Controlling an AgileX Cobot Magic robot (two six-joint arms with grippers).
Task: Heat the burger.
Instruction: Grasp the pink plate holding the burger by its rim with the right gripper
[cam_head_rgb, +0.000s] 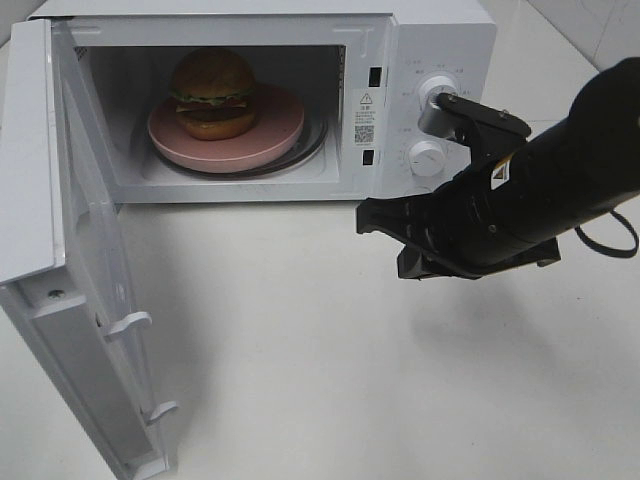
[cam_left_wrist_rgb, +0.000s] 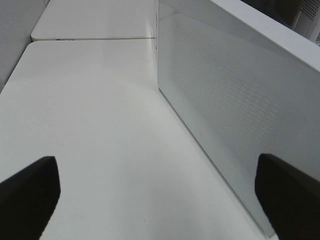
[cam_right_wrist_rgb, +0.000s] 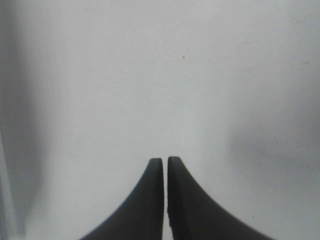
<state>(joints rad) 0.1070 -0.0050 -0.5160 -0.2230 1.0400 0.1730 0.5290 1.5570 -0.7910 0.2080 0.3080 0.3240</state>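
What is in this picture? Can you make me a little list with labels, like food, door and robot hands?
food: small round burger with a golden-brown bun, sitting on a round pink plate
place: inside the white microwave oven
door: white microwave door, swung wide open
dials: two round white dials on the front panel
right gripper: black, shut, holding nothing, above the white table in front of the microwave
left gripper: black, open, holding nothing, near the door's outer side
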